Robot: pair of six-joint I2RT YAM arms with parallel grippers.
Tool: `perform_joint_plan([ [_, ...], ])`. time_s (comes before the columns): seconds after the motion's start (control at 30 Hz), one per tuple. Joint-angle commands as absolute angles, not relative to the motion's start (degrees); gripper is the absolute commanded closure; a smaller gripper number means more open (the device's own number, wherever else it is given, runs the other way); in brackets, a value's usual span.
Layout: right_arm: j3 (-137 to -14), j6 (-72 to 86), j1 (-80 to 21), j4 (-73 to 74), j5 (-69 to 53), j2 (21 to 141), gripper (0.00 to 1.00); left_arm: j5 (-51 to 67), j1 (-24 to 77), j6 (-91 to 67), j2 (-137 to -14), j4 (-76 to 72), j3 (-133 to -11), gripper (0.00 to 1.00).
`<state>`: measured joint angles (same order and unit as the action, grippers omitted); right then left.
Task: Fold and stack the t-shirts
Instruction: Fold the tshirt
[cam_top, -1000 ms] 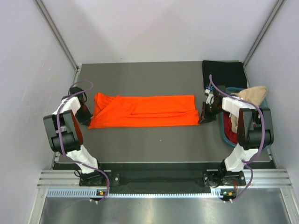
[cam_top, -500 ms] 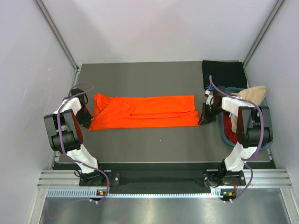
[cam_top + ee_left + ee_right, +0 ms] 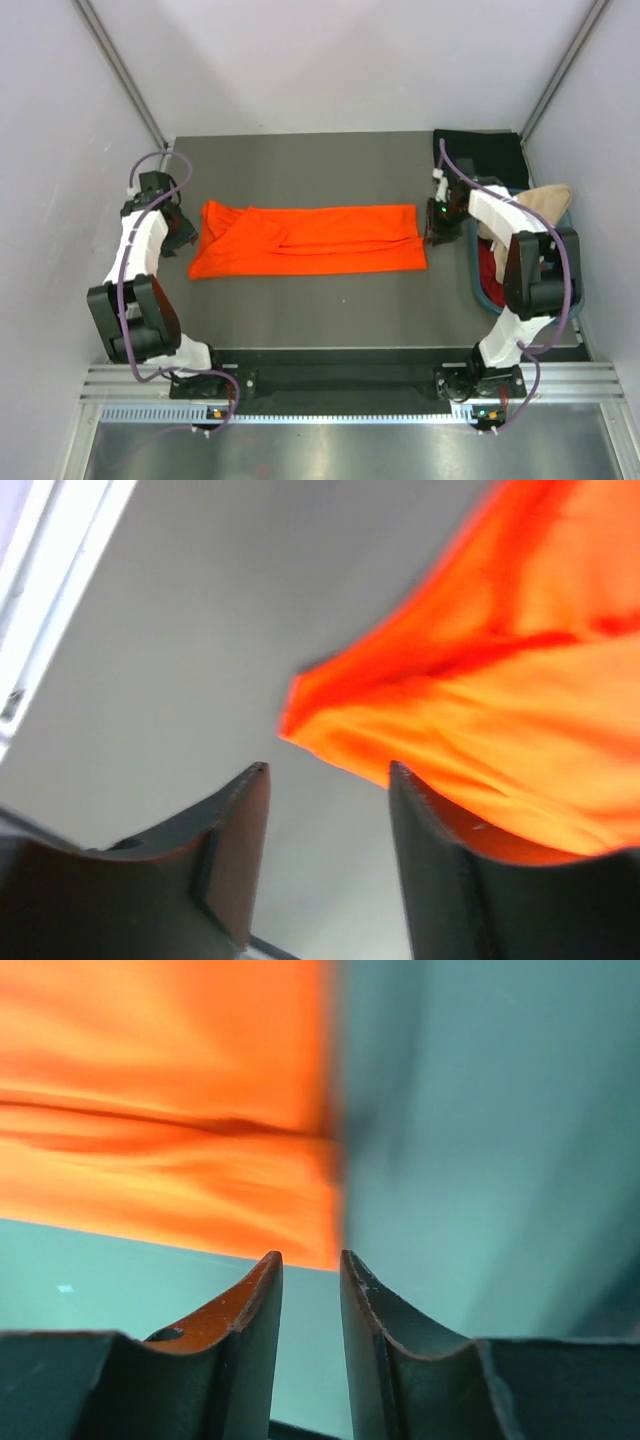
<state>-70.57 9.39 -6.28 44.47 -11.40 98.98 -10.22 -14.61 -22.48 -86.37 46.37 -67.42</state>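
Both grippers have just let go. The left gripper has its jaws apart and empty. The right gripper is narrowly parted and also empty. Each has drawn back from its end of the bright orange cloth t-shirt. The shirt lies between them as a long folded band on the dark grey table. This fold looks finished, and a crosswise fold probably comes next.

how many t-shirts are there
4: orange shirt flat mid-table, black shirt at the far right corner, beige shirt draped over the tub, dark red shirt inside it. More may hide underneath.
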Motion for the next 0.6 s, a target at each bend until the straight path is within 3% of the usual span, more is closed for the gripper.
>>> perform_joint_plan([
  [0.0,-76.72,10.98,-13.96,45.18,-11.77,98.86,0.69,-4.59,-7.94,-24.87,-81.75,46.94,-68.03,0.51],
  [0.2,-85.07,23.54,-27.41,38.68,-11.16,106.16,0.69,3.68,1.39,-28.73,-83.48,41.05,-62.94,0.59],
  [0.57,-99.92,35.59,-44.73,32.53,-10.28,120.31,0.68,5.80,2.11,-27.33,-89.82,34.89,-57.83,0.60],
])
